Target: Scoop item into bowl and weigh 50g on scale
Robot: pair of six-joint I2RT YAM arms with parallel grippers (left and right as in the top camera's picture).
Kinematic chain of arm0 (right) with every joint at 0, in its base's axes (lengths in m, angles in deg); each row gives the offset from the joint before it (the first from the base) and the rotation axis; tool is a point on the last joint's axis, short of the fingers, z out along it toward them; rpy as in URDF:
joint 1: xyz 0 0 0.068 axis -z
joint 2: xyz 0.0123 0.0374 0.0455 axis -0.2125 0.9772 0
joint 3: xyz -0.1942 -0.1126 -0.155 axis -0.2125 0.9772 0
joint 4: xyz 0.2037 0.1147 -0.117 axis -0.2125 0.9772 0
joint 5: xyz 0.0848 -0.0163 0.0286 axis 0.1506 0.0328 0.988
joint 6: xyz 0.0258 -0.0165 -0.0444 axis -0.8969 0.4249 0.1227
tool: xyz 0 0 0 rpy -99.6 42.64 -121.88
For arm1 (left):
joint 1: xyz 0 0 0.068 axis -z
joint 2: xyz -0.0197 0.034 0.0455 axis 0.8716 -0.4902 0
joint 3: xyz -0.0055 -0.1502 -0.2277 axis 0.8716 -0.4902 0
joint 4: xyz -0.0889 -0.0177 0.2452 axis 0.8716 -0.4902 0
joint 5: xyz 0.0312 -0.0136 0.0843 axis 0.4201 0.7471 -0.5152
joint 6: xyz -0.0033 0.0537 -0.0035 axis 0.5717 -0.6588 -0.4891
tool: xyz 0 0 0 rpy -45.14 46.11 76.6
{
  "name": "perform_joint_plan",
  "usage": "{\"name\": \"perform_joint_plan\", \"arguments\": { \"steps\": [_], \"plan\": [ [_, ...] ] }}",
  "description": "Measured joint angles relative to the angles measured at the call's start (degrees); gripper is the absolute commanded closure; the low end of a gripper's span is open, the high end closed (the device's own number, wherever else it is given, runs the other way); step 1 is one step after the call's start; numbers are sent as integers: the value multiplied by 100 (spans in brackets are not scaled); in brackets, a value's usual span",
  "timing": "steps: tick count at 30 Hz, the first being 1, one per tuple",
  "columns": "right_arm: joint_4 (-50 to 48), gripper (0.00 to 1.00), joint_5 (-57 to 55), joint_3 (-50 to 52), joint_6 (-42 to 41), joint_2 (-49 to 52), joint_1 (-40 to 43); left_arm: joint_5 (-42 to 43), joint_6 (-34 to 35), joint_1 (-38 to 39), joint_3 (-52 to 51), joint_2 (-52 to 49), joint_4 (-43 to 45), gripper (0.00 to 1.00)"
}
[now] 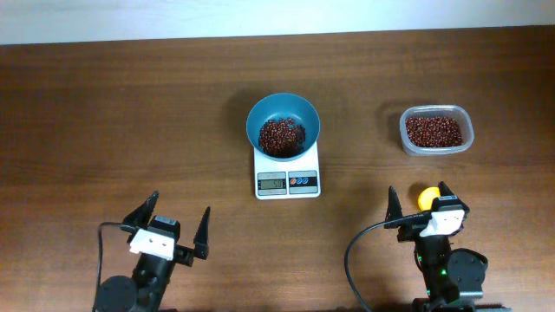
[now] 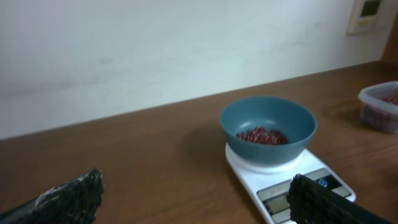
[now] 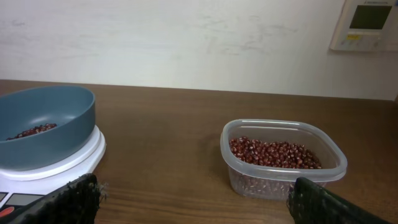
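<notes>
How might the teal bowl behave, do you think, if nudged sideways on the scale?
The bowl looks rigid and would probably slide across the smooth scale. Tapering toward its base, it might tip, spilling beans.

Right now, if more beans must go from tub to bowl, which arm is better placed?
Probably the right: the right gripper, open, faces the tub of beans, a yellow object beside it. The left gripper, also open, sits farther away.

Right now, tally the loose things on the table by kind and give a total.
Containers: 2 (teal bowl, clear tub)
Scale: 1
Small yellow object: 1
Total: 4
</notes>
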Motion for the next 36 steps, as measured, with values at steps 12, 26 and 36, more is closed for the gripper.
{"name": "perform_joint_plan", "arguments": {
  "steps": [12,26,36],
  "plan": [
    [0,1,0,0,2,0,0,-199,17,0,-739,2,448,1],
    [0,1,0,0,-2,0,0,-706,343,0,-1084,7,955,1],
    [0,1,0,0,-2,0,0,-1099,487,90,-1189,7,1167,1]
  ]
}}
